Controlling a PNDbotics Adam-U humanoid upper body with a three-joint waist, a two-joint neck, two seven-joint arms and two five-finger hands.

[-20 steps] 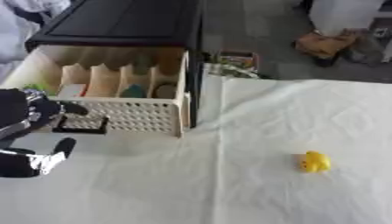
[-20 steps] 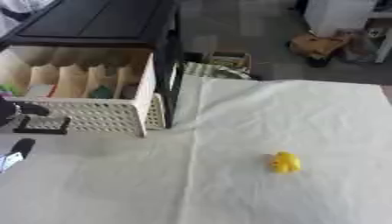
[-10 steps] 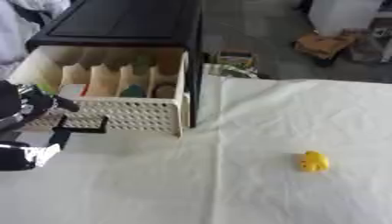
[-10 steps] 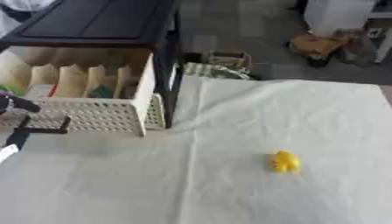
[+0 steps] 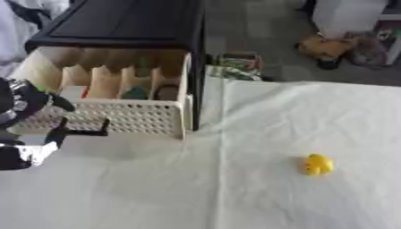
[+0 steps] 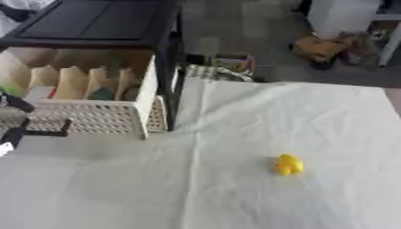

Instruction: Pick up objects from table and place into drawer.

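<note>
So the robot's left hand (image 5: 27, 127) sits at the far left edge of the left eye view, right in front of the pulled-out cream plastic drawer (image 5: 125, 117) with the perforated front wall. The hand is black with silver bits, and a couple of dark fingers (image 5: 59, 133) stick out toward the drawer's black handle bar (image 5: 87, 133). A finger looks like it's touching or just beside the left end of that handle, but I honestly can't tell whether the hand is clenched on it or relaxed, since most of it is cut off by the edge. There's a tiny bit of green near the top of the hand, can't make out what it is.

The drawer sticks out of a black cabinet (image 5: 117, 24) and is split by tall cream dividers (image 5: 102, 80) into narrow slots. A few things already sit inside: something reddish at the left, something teal-green in the middle, and a dark round shape nearer the right wall.

The small yellow rubber-duck-like toy (image 5: 317, 164) is out on the white cloth-covered worktop (image 5: 235, 188), well apart from the drawer, over on the right half, with nothing touching it.

The right hand doesn't show up in either view. Beyond the worktop's far edge there's a grey floor with some clutter (image 6: 329, 49) on it.
</note>
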